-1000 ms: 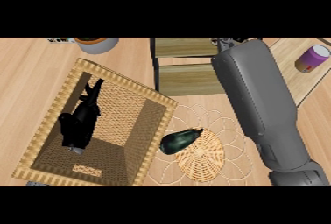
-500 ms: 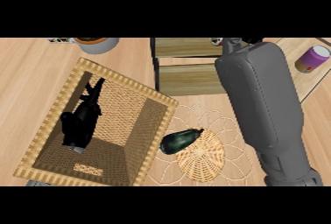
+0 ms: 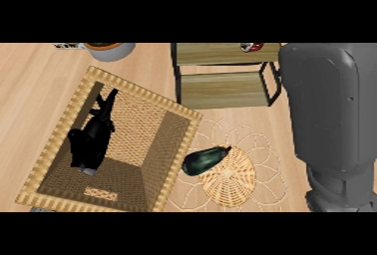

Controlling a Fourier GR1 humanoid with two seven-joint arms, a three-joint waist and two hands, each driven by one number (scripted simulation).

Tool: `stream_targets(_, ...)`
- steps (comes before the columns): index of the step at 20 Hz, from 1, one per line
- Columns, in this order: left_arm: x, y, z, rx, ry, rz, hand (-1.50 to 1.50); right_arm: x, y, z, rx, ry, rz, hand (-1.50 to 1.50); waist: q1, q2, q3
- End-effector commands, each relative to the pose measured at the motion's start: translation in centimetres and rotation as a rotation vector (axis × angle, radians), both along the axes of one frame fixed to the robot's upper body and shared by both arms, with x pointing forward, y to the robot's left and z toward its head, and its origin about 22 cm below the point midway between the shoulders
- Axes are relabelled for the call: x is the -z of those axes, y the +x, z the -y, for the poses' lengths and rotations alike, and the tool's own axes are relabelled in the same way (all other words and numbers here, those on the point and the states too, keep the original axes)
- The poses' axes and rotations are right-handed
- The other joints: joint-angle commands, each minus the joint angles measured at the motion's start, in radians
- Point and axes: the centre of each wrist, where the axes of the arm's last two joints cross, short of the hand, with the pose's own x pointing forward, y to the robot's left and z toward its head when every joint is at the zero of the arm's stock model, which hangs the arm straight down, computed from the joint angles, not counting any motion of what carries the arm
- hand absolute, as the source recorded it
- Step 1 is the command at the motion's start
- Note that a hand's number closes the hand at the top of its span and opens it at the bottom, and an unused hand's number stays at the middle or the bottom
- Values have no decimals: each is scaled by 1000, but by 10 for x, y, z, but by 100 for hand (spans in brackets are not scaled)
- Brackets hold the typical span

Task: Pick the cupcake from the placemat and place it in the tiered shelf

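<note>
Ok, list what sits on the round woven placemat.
Only a dark, glossy eggplant-shaped vegetable lies on the round woven placemat, toward its left side. The rim of the rectangular wicker basket covers the mat's left fringe, so that strip is hidden.

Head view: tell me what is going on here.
The right forearm stretches up the right side beside the tiered shelf; its hand is hidden. What looks like the cupcake sits on the shelf's upper tier, at the top edge. The round placemat carries a dark eggplant-like thing at its edge. The left hand rests open over the wicker basket.
</note>
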Motion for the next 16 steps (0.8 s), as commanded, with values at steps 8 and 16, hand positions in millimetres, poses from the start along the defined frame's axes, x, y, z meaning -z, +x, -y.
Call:
stream_targets(8, 12, -11, -21, -13, 62, 3, 0, -31, -71, 87, 139, 229, -117, -150, -39, -14, -1)
stream_targets(16, 9, -7, -5, -27, 44, -11, 0, -13, -145, 161, 133, 141, -223, -150, -72, -14, 2)
